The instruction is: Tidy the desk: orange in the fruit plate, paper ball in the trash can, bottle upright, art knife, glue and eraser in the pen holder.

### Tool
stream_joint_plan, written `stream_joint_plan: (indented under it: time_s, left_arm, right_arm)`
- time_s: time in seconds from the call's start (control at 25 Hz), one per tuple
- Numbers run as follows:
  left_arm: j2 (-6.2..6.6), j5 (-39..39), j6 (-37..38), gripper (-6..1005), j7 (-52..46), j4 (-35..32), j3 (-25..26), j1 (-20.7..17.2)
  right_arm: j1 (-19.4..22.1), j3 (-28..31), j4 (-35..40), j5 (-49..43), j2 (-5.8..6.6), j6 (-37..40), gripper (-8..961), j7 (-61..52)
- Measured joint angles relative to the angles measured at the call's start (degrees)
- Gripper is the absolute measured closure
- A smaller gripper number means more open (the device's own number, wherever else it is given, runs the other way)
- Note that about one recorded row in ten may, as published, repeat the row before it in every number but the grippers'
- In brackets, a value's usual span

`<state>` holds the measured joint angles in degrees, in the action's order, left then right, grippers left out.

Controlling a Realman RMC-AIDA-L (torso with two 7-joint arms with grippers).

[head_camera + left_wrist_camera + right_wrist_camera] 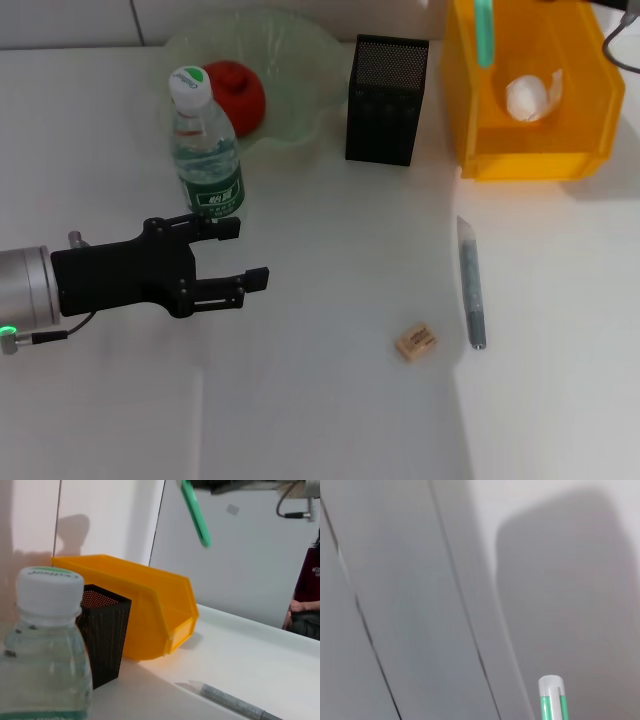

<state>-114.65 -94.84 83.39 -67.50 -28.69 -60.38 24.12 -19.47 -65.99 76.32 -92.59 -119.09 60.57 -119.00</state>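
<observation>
My left gripper [245, 253] is open and empty, low over the table just in front of the upright water bottle [205, 150], which fills the near side of the left wrist view [45, 645]. A red round fruit [238, 92] lies in the green fruit plate [300, 60]. The paper ball [530, 97] lies in the yellow bin [470, 110]. The black mesh pen holder [387, 98] stands between plate and bin. A silver pen-shaped art knife [470, 285] and a tan eraser [415, 341] lie on the table. My right gripper [210, 484] holds a green and white stick [485, 30] above the bin.
The yellow bin [150, 610] and the pen holder [102, 630] stand close together at the back right. A person in dark red [307, 595] sits beyond the table's far edge. A wall stands behind the table.
</observation>
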Motion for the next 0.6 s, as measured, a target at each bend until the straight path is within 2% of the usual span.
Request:
stream_joint_plan:
  time_s: [0.08, 0.16, 0.24, 0.32, 0.4, 0.44, 0.48, 0.6]
  left_arm:
    - [-0.21, -0.1, -0.1, 197, 0.0, -0.1, 0.0, 0.0]
    - [-0.28, -0.2, -0.1, 197, 0.0, 0.0, 0.0, -0.1]
    - [-0.39, -0.2, 0.3, 196, 0.0, 0.0, 0.0, -0.1]
    - [-0.72, -0.1, 0.7, 196, 0.2, -0.4, 0.0, -0.2]
    - [-0.94, -0.2, 0.7, 196, 0.4, -0.7, 0.0, -0.2]
    - [-1.0, -0.3, 0.6, 196, 0.5, -0.8, -0.1, -0.1]
    - [-1.04, -0.3, 0.6, 195, 0.5, -0.8, -0.2, -0.1]
    - [-1.12, -0.3, 0.5, 195, 0.5, -1.0, -0.4, 0.4]
  right_arm:
    - [-2.7, 5.1, -11.0, 10.5, 0.41, 2.4, 785, 6.9]
    - [-6.7, 11.1, -23.7, 17.7, 1.35, 6.3, 784, 11.2]
    - [-11.5, 16.8, -35.8, 20.5, 2.57, 9.3, 784, 13.8]
    - [-15.1, 20.9, -44.8, 20.8, 3.36, 10.1, 783, 16.7]
    - [-17.2, 22.4, -49.1, 20.8, 3.4, 8.7, 782, 18.1]
    - [-18.1, 22.6, -50.2, 20.8, 3.13, 6.9, 782, 18.4]
    - [-19.6, 22.0, -50.7, 20.4, 2.34, 3.3, 782, 18.5]
    - [-20.9, 20.5, -50.8, 20.0, 1.64, -0.3, 781, 18.6]
